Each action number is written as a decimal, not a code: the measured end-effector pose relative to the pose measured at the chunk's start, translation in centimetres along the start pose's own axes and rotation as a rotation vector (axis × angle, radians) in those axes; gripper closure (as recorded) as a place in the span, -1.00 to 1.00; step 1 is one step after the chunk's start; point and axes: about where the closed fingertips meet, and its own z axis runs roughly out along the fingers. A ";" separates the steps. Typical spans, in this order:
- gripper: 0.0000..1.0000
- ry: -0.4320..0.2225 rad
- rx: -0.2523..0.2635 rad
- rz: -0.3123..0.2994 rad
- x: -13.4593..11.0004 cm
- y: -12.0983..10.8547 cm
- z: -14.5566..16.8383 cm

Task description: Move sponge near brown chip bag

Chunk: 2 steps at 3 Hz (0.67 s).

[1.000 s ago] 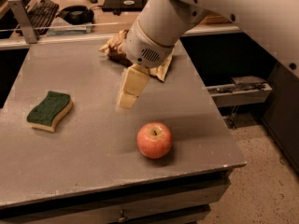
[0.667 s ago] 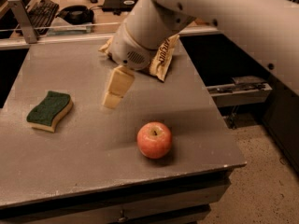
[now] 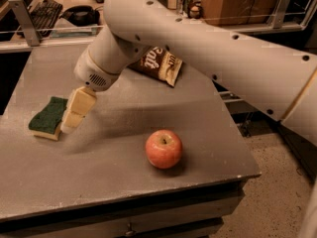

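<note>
Camera view: green-topped, yellow-bodied wavy sponge (image 3: 47, 117) lies flat, hand (image 3: 68, 126) just beside it, grip impossible to tell.

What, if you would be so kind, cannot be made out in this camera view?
1. Camera view: the left part of the brown chip bag is hidden behind the arm.
2. Camera view: the right edge of the sponge is covered by the claw, which hangs at its right side; whether they touch cannot be told.
3. Camera view: the left corner of the table is cut off by the picture's edge.
</note>
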 end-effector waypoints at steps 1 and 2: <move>-1.00 -0.012 -0.033 0.035 -0.9 0.8 2.4; -1.00 -0.021 -0.056 0.060 -1.4 1.5 4.3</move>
